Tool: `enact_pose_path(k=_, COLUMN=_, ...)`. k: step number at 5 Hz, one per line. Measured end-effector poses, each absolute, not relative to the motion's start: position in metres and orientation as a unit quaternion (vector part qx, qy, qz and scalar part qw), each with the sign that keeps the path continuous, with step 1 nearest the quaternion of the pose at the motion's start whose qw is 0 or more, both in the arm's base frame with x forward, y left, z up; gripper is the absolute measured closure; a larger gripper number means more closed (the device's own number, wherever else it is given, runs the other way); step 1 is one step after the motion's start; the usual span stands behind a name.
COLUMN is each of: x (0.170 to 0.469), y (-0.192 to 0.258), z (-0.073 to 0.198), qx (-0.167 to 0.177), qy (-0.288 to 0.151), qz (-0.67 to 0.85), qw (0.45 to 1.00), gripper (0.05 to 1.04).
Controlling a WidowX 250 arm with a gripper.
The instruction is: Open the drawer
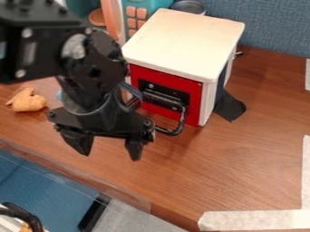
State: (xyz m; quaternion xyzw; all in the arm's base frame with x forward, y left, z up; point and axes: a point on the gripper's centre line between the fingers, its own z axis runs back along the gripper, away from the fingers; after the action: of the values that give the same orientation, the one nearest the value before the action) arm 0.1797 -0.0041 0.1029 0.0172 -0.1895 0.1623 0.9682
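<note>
1. Far left, a yellow toy lies on the table, left of the gripper.
2. The table's front edge slants from the left down to the lower middle, with a clear strip along it; past it is a blue surface.
3. The arm comes in from the upper left. The gripper hangs from it, fingers down, inside the front edge.
4. The gripper is open, its two fingers well apart and nothing held between them. Its right side is very near the handle; whether they touch, I can't tell.
5. Behind the arm, left of the box, is a teal toy with pink buttons.
6. The drawer is at the box's red front, shut, its black handle sticking out toward the front edge. The gripper's body hides part of the left side.
7. Wood spreads from the handle down to the front edge and across to the right.
8. A black flap lies beside the box's right side.
9. White tape makes a corner at the lower right, well apart from the gripper and the box.
</note>
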Motion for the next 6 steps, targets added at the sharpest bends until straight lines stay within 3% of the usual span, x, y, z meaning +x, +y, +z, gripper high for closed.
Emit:
enact_pose_path(k=3, x=0.19, y=0.002, z=0.098, qx=-0.01, qy=-0.233, qz=0.368, qw=0.9, gripper=0.084)
enact_pose_path(k=6, x=0.216, y=0.022, z=0.078, qx=-0.048, qy=-0.216, qz=0.517, qw=0.827, gripper=0.084)
